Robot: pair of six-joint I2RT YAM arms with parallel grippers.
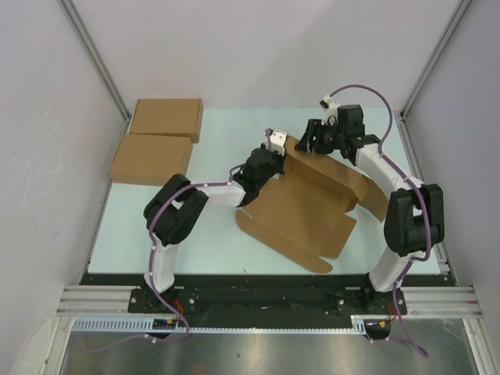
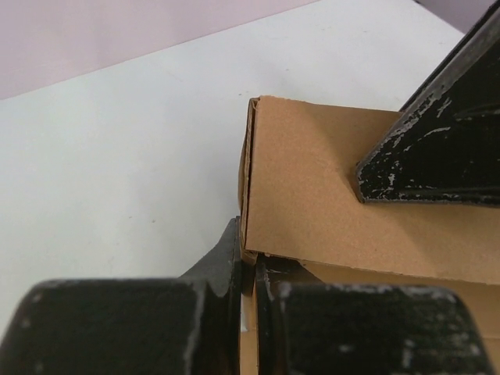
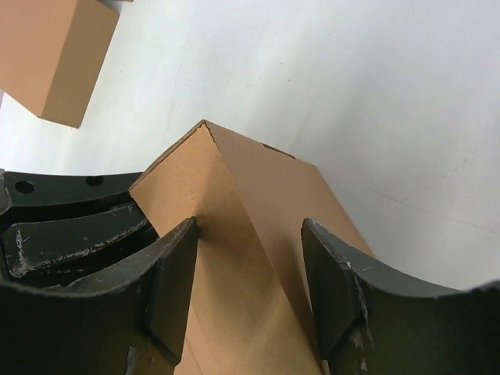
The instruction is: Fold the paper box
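From the top camera: the paper box point(image 1: 301, 211), a large plain brown die-cut cardboard sheet with tabs, lies mostly flat right of centre on the pale green table point(image 1: 211, 234), with its far edge lifted. The black two-fingered left gripper point(image 1: 273, 160) is at the left end of that lifted edge. The right gripper point(image 1: 306, 144), black as well, sits just beside it on the far side. Two flat brown cardboard made-up boxes point(image 1: 166, 119) lie side by side at the far left corner, well apart from the sheet.

Over to the left wrist: its fingers point(image 2: 117, 328) are down to a narrow slit, and the doubled cardboard wall runs right into it, pinched. A scuffed black finger of the right gripper shows against the wall's face, upper right.

Right wrist now: the jaws stand wide, astride a raised corner of the sheet that peaks like a tent. The left-hand finger point(image 3: 176, 281) touches the cardboard; whether the other one does, I cannot tell. One made-up box shows at top left.
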